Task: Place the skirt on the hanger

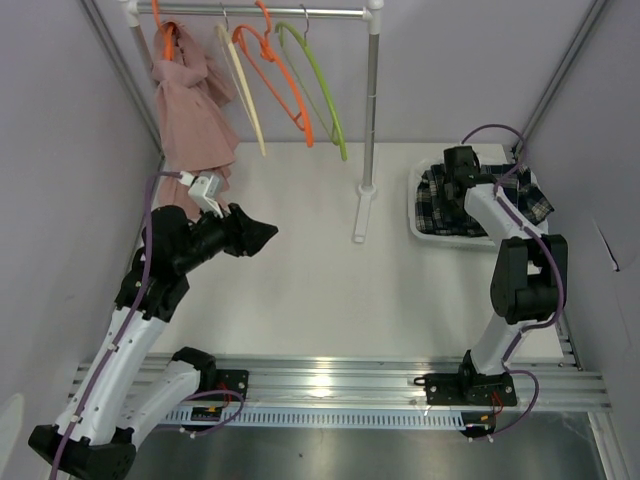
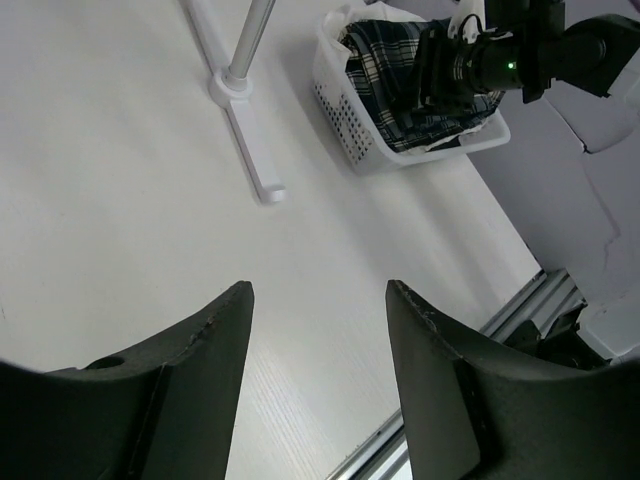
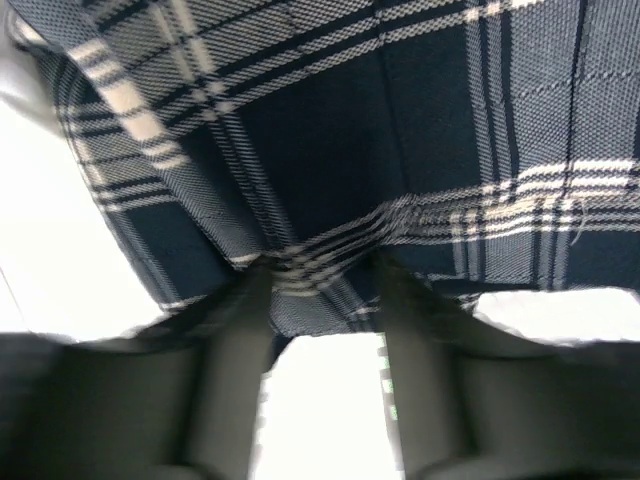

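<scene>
The dark blue plaid skirt (image 1: 436, 196) lies in a white basket (image 1: 415, 222) at the back right; it also shows in the left wrist view (image 2: 385, 70). My right gripper (image 1: 460, 166) is down in the basket. In the right wrist view its jaws stand apart, tips (image 3: 318, 275) pressed into the skirt (image 3: 330, 120) with a puckered fold between them. Empty hangers hang on the rail: cream (image 1: 243, 90), orange (image 1: 275, 75) and green (image 1: 320, 90). My left gripper (image 1: 262, 235) is open and empty above the table at the left (image 2: 320, 290).
A pink garment (image 1: 190, 110) hangs on an orange hanger at the rail's left end. The rack's pole (image 1: 371, 110) and foot (image 2: 250, 150) stand mid-table between the arms. Walls close in on both sides. The metal rail (image 1: 330, 380) runs along the near edge.
</scene>
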Available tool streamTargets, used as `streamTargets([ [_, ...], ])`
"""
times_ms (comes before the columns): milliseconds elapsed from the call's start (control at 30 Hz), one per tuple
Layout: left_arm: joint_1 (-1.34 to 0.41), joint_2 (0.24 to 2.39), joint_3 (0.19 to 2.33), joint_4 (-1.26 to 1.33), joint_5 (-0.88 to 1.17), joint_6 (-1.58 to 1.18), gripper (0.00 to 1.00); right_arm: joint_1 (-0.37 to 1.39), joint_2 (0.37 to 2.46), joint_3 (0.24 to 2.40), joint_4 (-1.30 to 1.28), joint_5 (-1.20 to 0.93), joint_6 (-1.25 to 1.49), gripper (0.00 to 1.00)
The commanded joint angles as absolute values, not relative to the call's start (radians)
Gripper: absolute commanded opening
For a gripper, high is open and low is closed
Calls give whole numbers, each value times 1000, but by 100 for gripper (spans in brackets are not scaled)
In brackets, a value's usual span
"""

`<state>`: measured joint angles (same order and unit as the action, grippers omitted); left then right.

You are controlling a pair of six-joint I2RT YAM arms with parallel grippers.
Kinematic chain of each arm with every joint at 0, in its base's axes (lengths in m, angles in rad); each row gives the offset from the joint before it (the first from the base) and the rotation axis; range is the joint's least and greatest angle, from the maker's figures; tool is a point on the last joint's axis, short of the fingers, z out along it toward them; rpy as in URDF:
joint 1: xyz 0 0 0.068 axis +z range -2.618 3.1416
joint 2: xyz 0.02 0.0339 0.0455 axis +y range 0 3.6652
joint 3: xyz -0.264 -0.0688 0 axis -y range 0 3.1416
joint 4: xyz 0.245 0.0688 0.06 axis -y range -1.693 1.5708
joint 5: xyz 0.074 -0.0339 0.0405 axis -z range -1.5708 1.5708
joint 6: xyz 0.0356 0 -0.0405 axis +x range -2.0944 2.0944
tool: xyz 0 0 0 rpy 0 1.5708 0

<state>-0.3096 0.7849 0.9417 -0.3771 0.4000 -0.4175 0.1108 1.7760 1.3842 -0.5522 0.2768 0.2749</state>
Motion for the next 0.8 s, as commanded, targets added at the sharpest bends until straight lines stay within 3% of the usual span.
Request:
streamTargets([
  [0,-319,756,928,-345,425,-399,61,107,1778,1469,-548,348,261,29],
  [100,-321,759,925,-345,440,-394,60,107,1750,1503,-563,350,259,11],
  [200,-322,762,922,-345,457,-390,60,106,1717,1549,-607,344,262,0],
  [767,-340,781,870,-305,549,-382,57,127,1549,2117,-845,129,302,0],
])
